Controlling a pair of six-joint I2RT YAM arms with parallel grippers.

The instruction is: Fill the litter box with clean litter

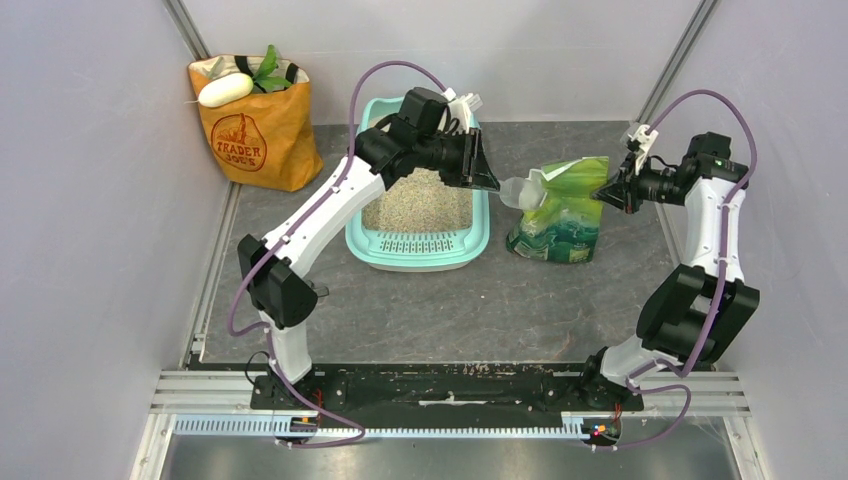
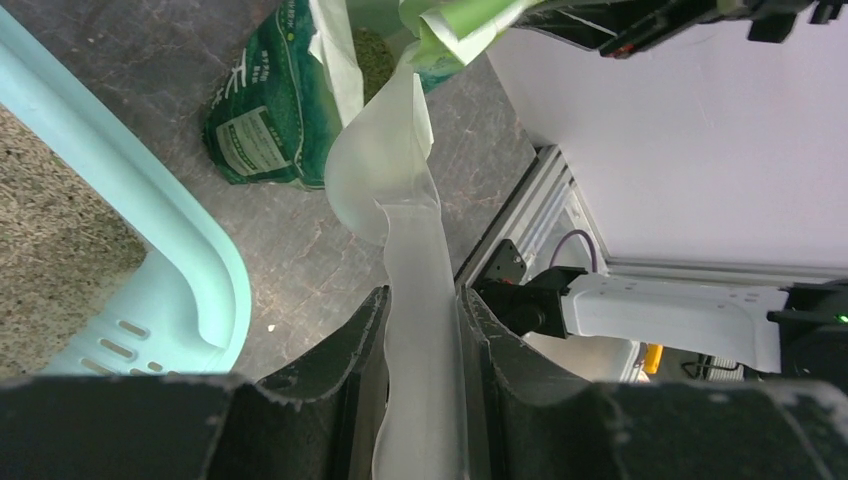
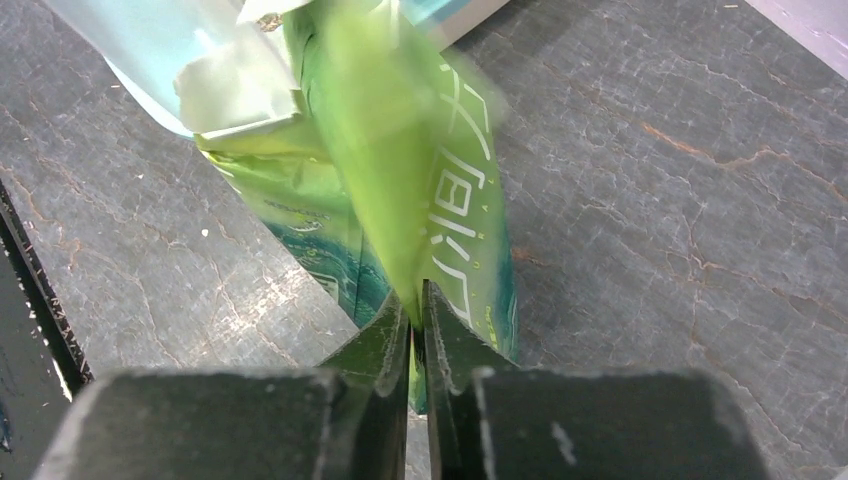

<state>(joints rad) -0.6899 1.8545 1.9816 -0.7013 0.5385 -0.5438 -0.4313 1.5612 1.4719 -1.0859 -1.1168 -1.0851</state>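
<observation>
1. Partly done, I judge: clean litter (image 1: 418, 205) already covers the floor of the litter box (image 1: 356, 236) on the counter (image 1: 450, 310), and more scoops look likely.
2. The left pincer (image 2: 421, 322) is clamped on the handle of a clear scoop (image 2: 383, 172). It hangs over the box's right rim, with the scoop's bowl at the mouth of the green litter bag (image 1: 562, 218).
3. The right pincer (image 3: 415, 312) is pinched tight on the bag's top edge, well apart from the box.

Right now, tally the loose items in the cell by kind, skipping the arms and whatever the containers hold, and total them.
Bags: 2, the orange paper bag and the green plastic bag
Trays: 1, the litter box
Scoops: 1, the clear scoop
Total: 4
</observation>
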